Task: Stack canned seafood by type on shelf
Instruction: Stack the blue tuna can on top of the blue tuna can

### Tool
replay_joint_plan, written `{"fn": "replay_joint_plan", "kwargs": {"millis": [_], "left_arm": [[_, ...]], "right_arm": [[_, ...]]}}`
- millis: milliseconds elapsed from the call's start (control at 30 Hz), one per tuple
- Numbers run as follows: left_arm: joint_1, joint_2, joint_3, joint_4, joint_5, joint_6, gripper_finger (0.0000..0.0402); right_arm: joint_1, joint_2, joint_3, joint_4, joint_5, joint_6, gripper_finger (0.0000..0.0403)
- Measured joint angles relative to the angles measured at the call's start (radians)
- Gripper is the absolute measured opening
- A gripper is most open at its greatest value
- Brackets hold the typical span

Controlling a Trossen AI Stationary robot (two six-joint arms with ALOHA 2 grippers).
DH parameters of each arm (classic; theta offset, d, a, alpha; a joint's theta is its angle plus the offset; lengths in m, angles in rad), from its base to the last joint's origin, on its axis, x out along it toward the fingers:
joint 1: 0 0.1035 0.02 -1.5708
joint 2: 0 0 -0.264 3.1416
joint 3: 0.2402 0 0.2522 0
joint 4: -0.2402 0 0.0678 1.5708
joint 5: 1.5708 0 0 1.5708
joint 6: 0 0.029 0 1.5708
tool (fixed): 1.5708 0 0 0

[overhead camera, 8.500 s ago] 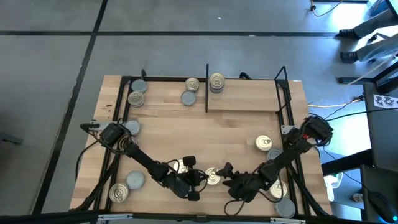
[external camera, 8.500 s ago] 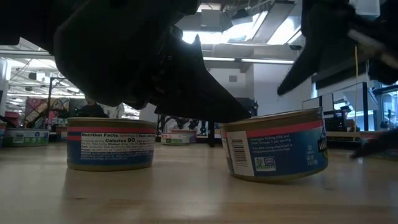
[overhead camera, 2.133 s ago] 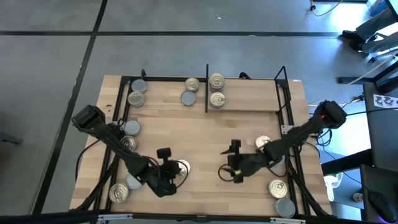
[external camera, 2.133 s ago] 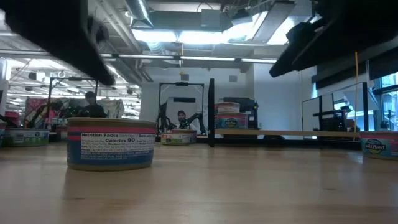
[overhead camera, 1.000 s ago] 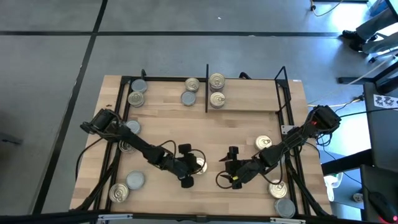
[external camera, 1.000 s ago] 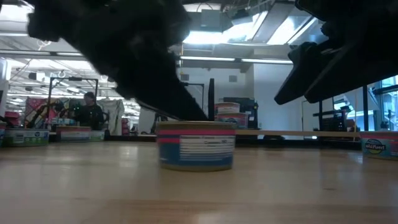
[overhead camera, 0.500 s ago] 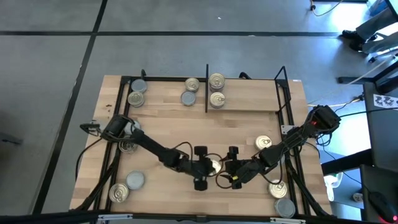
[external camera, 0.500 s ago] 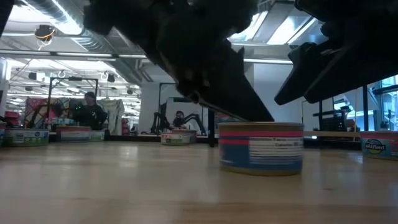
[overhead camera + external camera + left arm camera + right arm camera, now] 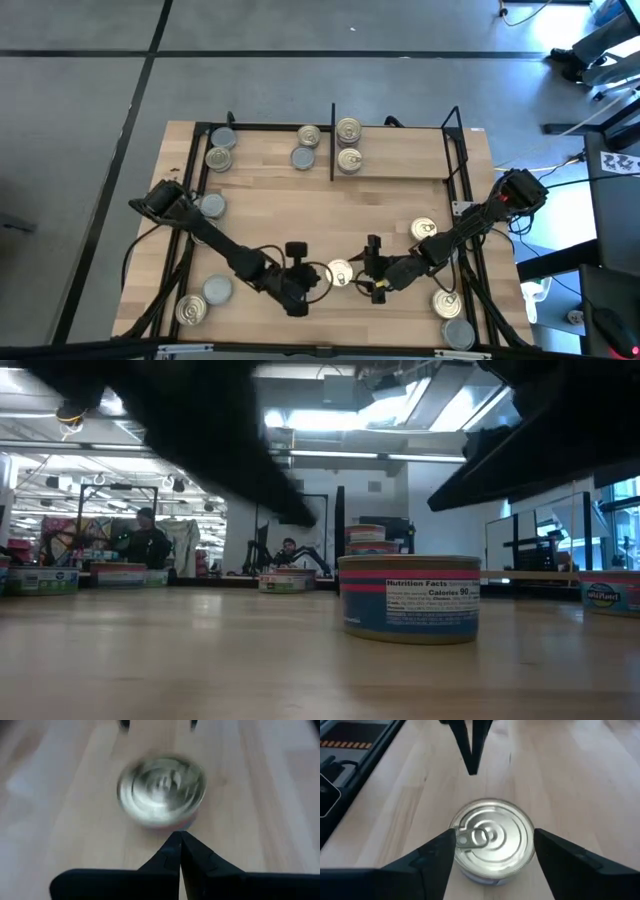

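Where the tabletop meets its left edge, just inside the black frame bar, lie several tins: one grey-lidded tin by the left arm's base, and near the front corner a gold-lidded tin with a grey-lidded one just beside it.

Shelf, far side of the table: light-wood bay edged with black bars, split by a black upright divider. Left of the divider, four tins in two loose pairs. Right of the divider, touching or just beside it, two gold-lidded tins one in front of the other; in the low view they read as a short stack.

Left gripper: low over the front centre of the table, fingers pressed together to a single point, holding nothing. Its tip sits just beside the centre tin, whether touching cannot be told.

Centre tin: gold pull-tab lid, blue and pink label, upright on the table between the two grippers.

Right gripper: just right of that tin, fingers spread wide to either side of it, not clamped on it.

Right edge: gold-lidded tins near the right arm, and a grey-lidded tin at the front corner.
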Motion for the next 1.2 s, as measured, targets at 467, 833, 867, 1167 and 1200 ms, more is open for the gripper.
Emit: {"fn": "replay_joint_plan", "kwargs": {"millis": [467, 833, 867, 1167, 1200], "left_arm": [[0.000, -0.001, -0.094, 0.198, -0.007, -0.003, 0.0001], [0.000, -0.001, -0.094, 0.199, -0.007, -0.003, 0.0001], [0.000, -0.001, -0.094, 0.199, -0.007, -0.003, 0.0001], [0.001, -0.001, -0.093, 0.198, -0.007, 0.002, 0.0002], [0.001, -0.001, -0.093, 0.198, -0.007, 0.005, 0.0002]], "right_arm": [[-0.009, 0.111, -0.050, 0.165, 0.016, 0.000, 0.0237], [-0.013, 0.131, -0.046, 0.156, 0.016, 0.003, 0.0237], [-0.013, 0.130, -0.046, 0.150, 0.014, 0.004, 0.0237], [-0.012, 0.129, -0.050, 0.119, 0.014, 0.005, 0.0237], [-0.012, 0.129, -0.050, 0.117, 0.011, 0.005, 0.0237]]}}
